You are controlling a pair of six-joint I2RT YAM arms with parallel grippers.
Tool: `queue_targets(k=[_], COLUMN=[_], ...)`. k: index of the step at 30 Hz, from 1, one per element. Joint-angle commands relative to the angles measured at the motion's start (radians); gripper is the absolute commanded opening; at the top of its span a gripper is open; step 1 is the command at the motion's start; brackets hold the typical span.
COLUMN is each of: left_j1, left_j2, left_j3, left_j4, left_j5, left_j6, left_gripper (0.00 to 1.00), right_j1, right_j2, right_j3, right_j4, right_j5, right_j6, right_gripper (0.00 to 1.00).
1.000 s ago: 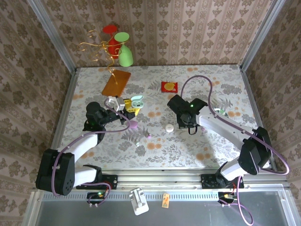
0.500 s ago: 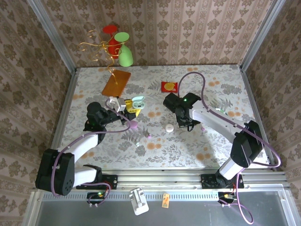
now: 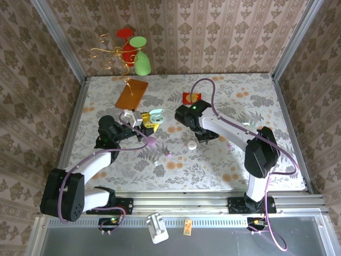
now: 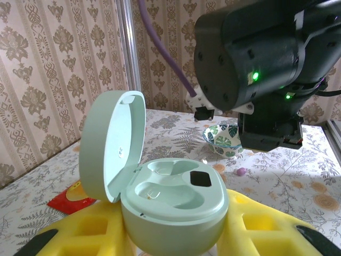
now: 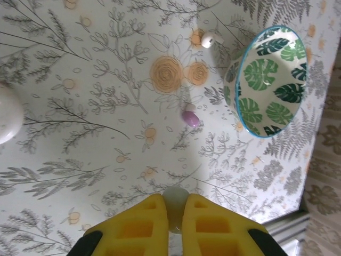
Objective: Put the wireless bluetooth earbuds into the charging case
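My left gripper point(image 4: 176, 226) is shut on an open mint-green charging case point(image 4: 178, 200). Its lid point(image 4: 114, 144) is tipped up to the left and both wells look empty. From the top, that case point(image 3: 155, 113) is held left of centre by the left gripper point(image 3: 147, 120). The right gripper point(image 5: 175, 205) is shut on a pale earbud point(image 5: 175, 209) above the table. From above, the right gripper point(image 3: 203, 134) hangs just right of the mint case. A white earbud point(image 5: 210, 38) and a purple bud point(image 5: 191, 118) lie on the cloth.
A leaf-patterned bowl point(image 5: 266, 80) stands to the right of the loose buds. A white pebble case point(image 3: 191, 144) and a pink case point(image 3: 152, 141) lie mid-table. An orange card point(image 3: 131, 93), a red packet point(image 3: 192, 97) and vases point(image 3: 133, 53) sit at the back.
The right arm has swung left, toward the mint case, carrying the pale earbud. The left arm and its open case have stayed put.
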Motion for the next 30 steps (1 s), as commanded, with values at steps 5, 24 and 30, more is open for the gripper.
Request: queue_targets(k=[5, 24, 30], left_j1=[0.0, -0.026, -0.059], left_j2=[0.001, 0.07, 0.119], left_j3=[0.015, 0.03, 0.045], left_j4=[-0.003, 0.011, 0.029], left_j5=[0.023, 0.009, -0.003], left_j6=[0.026, 0.039, 0.045], left_gripper=[0.29, 0.29, 0.29], right_j1=[0.011, 0.035, 0.042], right_j2=[0.042, -0.163, -0.165], right_j3=[0.048, 0.039, 0.096], right_j4=[-0.1, 0.064, 0.059], right_j5=[0.077, -0.085, -0.113], right_j6=[0.025, -0.028, -0.029], right_gripper=[0.11, 0.1, 0.1])
